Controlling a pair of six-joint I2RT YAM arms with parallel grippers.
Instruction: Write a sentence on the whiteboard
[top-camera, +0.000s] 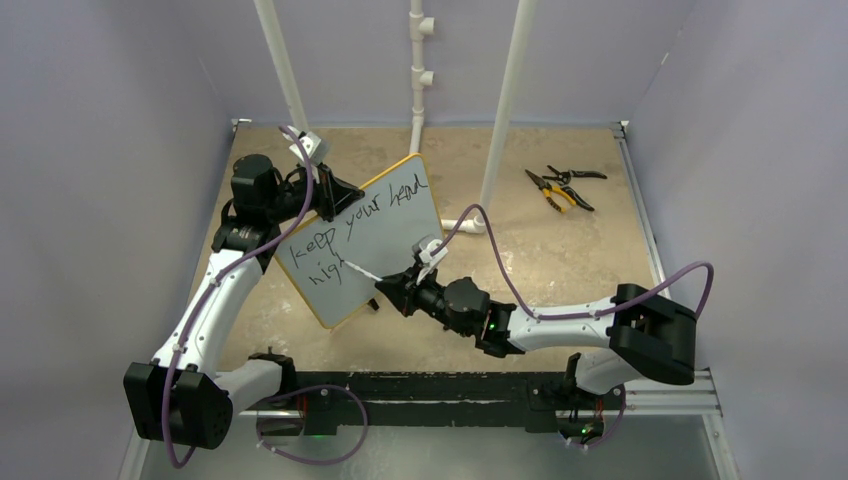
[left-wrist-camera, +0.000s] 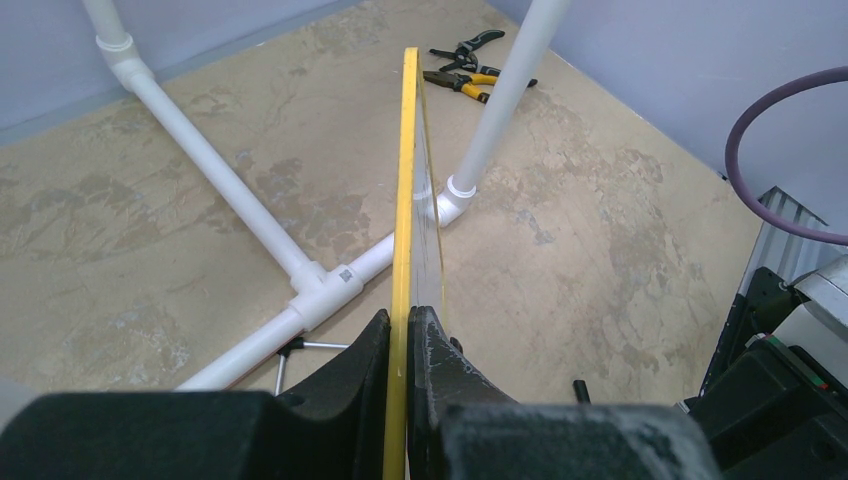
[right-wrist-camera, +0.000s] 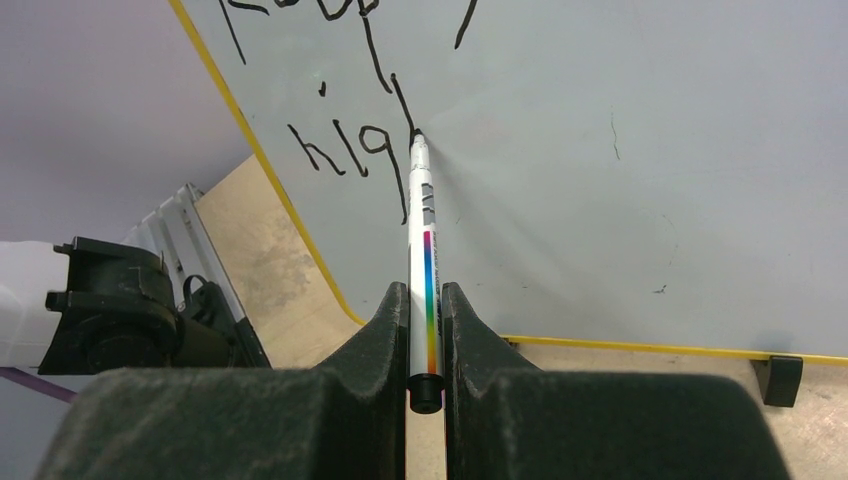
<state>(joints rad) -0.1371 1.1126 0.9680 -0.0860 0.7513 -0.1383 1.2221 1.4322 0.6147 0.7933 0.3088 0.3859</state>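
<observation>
The left gripper (left-wrist-camera: 400, 335) is clamped on the yellow edge of the whiteboard (top-camera: 412, 228), which stands near the middle of the table (top-camera: 570, 280). The right gripper (right-wrist-camera: 425, 300) pinches a marker (right-wrist-camera: 423, 225), tip touching the last word of the sentence (top-camera: 362, 222).

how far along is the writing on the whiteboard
Nearly done. Of the sentence, keep your head is on the whiteboard, with hig below. In hand: the right gripper holds the marker, tip on the last h; the left gripper clamps the board's edge. Left: finish that letter, lift off.
</observation>
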